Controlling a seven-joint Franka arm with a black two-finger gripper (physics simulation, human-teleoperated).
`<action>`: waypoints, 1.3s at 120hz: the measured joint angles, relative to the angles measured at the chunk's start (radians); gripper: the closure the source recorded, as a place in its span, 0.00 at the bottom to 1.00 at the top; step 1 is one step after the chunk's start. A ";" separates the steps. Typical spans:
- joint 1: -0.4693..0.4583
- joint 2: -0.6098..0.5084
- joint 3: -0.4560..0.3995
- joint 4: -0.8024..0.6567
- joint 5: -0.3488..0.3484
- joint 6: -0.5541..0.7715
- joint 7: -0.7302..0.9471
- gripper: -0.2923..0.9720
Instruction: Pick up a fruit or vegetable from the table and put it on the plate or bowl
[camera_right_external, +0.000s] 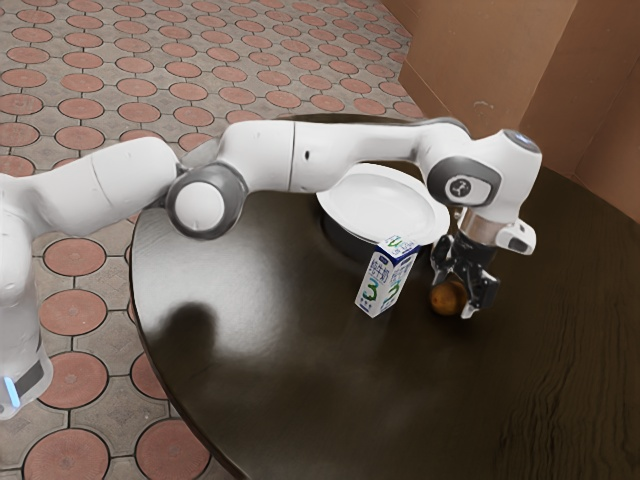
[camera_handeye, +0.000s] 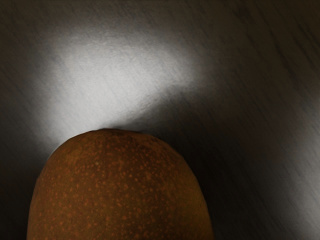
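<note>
A brown kiwi (camera_right_external: 447, 297) lies on the dark round table (camera_right_external: 300, 400), to the exterior view's right of a small milk carton. My black gripper (camera_right_external: 463, 296) is lowered over it, open, with one finger on each side of the fruit and its tips near the tabletop. In the wrist view the kiwi (camera_handeye: 120, 190) looms large just under my hand, its speckled skin against the dark table (camera_handeye: 250, 100). A white plate (camera_right_external: 385, 203) rests on a dark bowl-like base behind the carton, toward the far side of the table.
The blue, white and green milk carton (camera_right_external: 386, 277) stands upright in front of the plate and to the left of the kiwi, close to my gripper. Brown cardboard-like walls (camera_right_external: 520, 70) rise behind the table. A tiled floor lies beyond the table's edge.
</note>
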 joint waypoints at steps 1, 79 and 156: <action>0.000 0.000 0.000 -0.001 0.000 0.001 -0.001 0.23; -0.013 -0.027 0.001 -0.007 0.017 0.012 -0.040 0.50; 0.288 -0.548 0.166 -0.492 -0.133 -0.035 -0.029 0.53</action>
